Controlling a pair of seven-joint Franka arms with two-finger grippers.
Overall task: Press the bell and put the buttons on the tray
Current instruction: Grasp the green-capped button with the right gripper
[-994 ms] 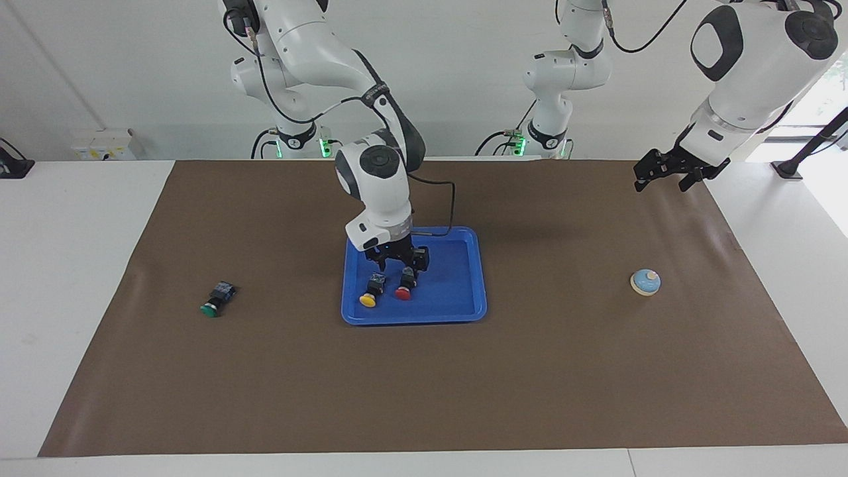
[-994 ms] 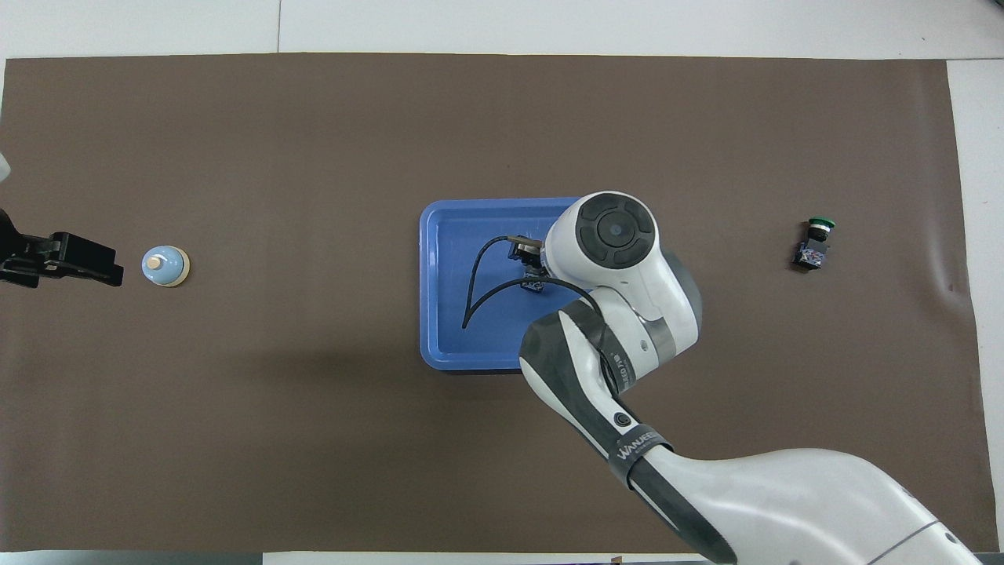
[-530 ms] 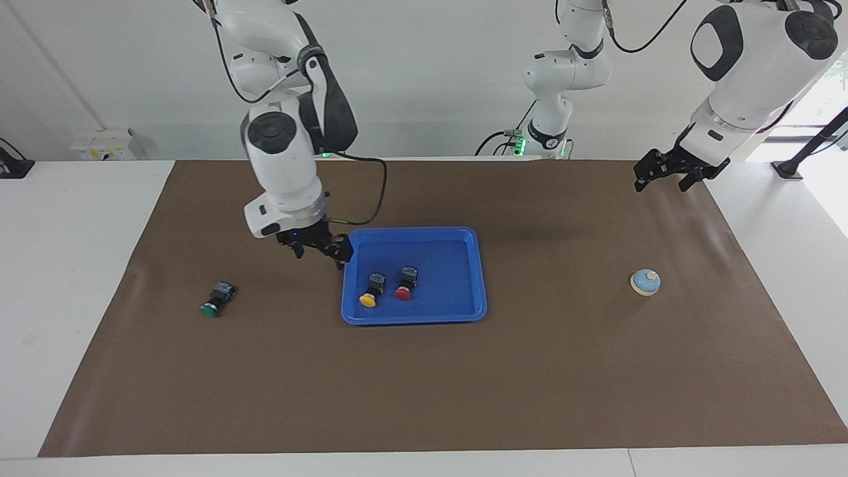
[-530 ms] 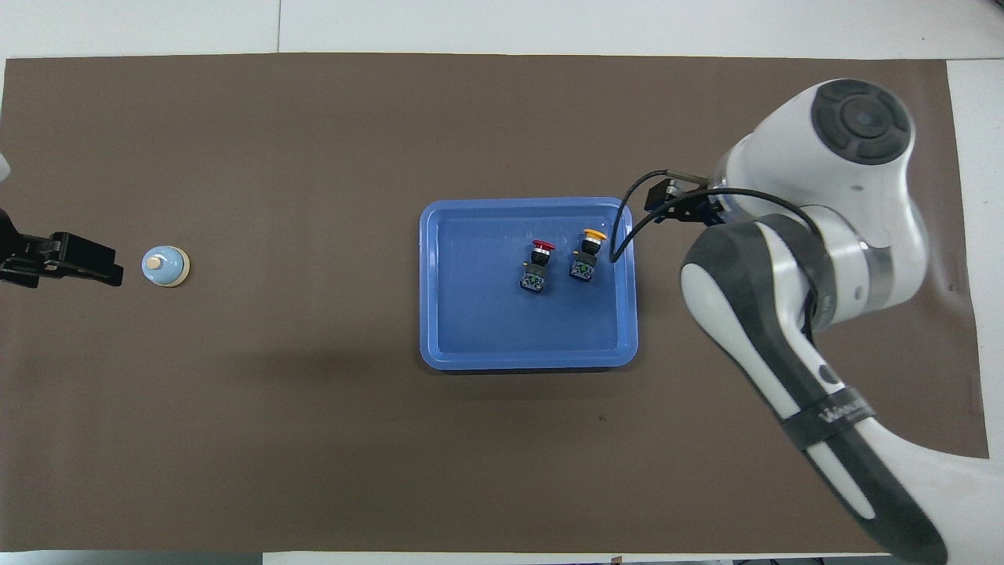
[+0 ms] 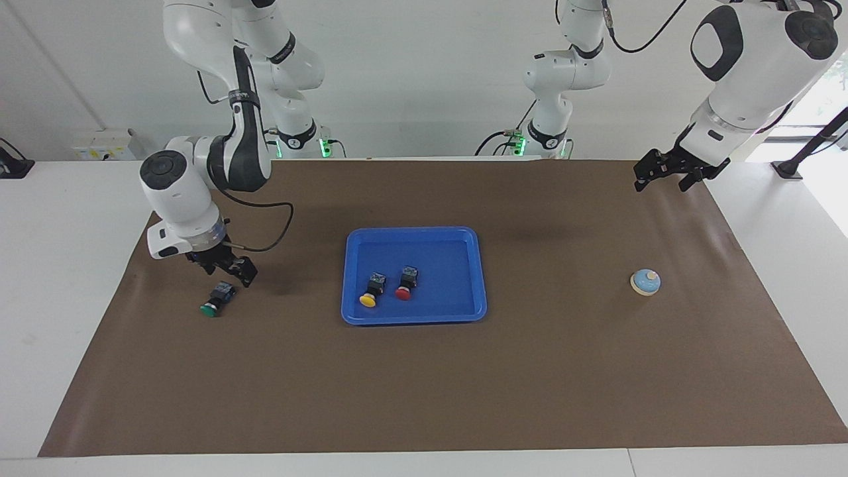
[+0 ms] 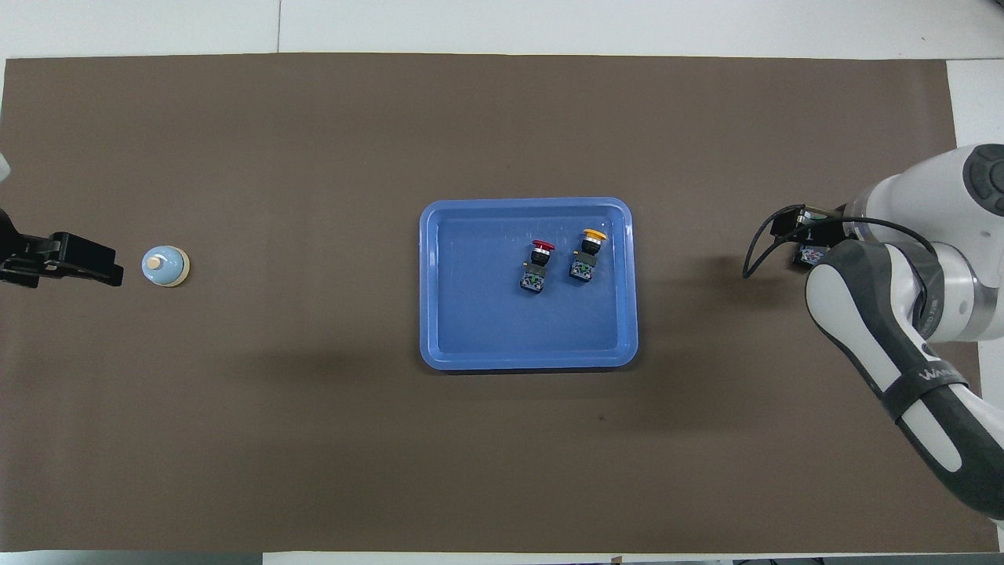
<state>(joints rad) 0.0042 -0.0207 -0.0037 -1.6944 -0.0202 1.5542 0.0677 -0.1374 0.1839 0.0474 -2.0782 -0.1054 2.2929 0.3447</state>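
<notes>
Facing view shows green button (image 5: 216,298), overhead hides its cap.

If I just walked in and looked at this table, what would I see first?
Probably the bright blue tray in the middle of the brown mat, with a red button and a yellow button lying side by side in it. Next, the right gripper, open, hanging just above the green button near the right arm's end. A little blue bell sits alone toward the left arm's end.
</notes>
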